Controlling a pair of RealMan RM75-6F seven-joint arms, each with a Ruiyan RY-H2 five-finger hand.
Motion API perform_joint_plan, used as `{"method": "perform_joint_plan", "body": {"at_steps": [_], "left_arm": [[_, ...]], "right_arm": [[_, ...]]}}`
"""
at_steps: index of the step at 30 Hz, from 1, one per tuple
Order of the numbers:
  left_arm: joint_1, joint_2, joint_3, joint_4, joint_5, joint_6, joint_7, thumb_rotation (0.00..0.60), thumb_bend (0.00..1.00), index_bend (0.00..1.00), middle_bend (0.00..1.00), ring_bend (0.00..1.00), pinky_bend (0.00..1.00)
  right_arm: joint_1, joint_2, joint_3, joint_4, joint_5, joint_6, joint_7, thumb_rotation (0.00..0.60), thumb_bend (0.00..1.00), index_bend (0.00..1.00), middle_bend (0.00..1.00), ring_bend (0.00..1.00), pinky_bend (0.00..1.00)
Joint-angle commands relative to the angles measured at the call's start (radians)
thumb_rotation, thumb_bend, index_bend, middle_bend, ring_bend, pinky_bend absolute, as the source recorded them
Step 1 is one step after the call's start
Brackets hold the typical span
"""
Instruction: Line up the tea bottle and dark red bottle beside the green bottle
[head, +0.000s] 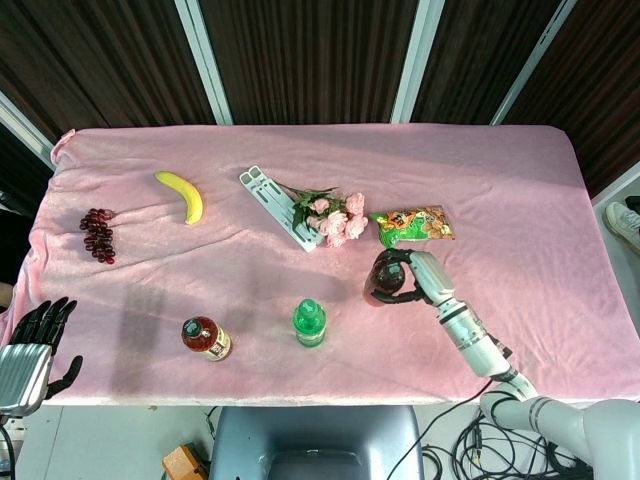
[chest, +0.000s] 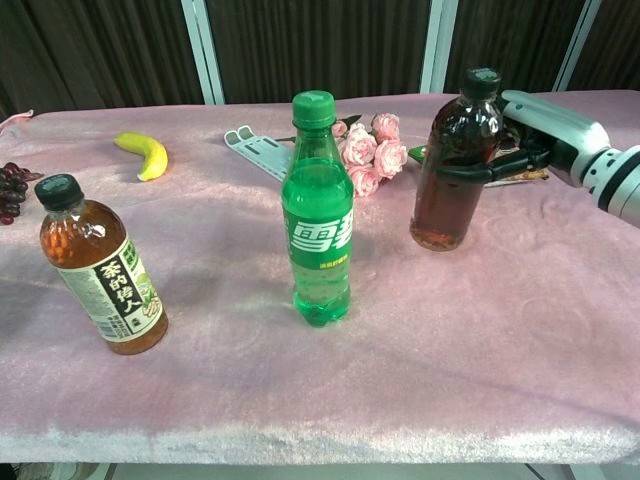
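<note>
The green bottle stands upright near the table's front middle. A tea bottle with a black cap stands to its left, leaning slightly. My right hand grips the dark red bottle, which is tilted and sits right of the green bottle, further back. Off the table's front left corner, my left hand hangs with fingers apart and holds nothing.
Pink flowers on a white rack and a snack bag lie behind the dark red bottle. A banana and grapes lie at the back left on the pink cloth.
</note>
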Motion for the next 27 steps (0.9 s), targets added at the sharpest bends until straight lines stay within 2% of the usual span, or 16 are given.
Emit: {"method": "perform_joint_plan", "body": {"at_steps": [1,5,10,27], "left_arm": [[0.001,0.0,0.0,0.0,0.0,0.002,0.0,0.6,0.38,0.0,0.05,0.03,0.12],[0.002,0.002,0.0,0.0,0.003,0.006,-0.005,0.6,0.38,0.0,0.05,0.03,0.12],[0.005,0.005,0.004,0.002,0.01,0.01,-0.014,0.6,0.38,0.0,0.05,0.03,0.12],[0.003,0.007,0.006,0.004,0.014,0.005,-0.02,0.6,0.38,0.0,0.05,0.03,0.12]], "right_arm": [[-0.017,0.015,-0.032,-0.112,-0.054,0.044,-0.056,0.6,0.28,0.9,0.6,0.62,0.55],[-0.017,0.018,-0.057,-0.17,-0.076,0.041,-0.115,0.6,0.28,0.9,0.6,0.62,0.55],[-0.016,-0.005,-0.066,-0.174,-0.068,0.022,-0.154,0.6,0.28,0.9,0.6,0.62,0.55],[-0.002,-0.041,-0.066,-0.14,-0.043,-0.023,-0.116,0.6,0.28,0.88,0.6,0.62,0.57]]}}
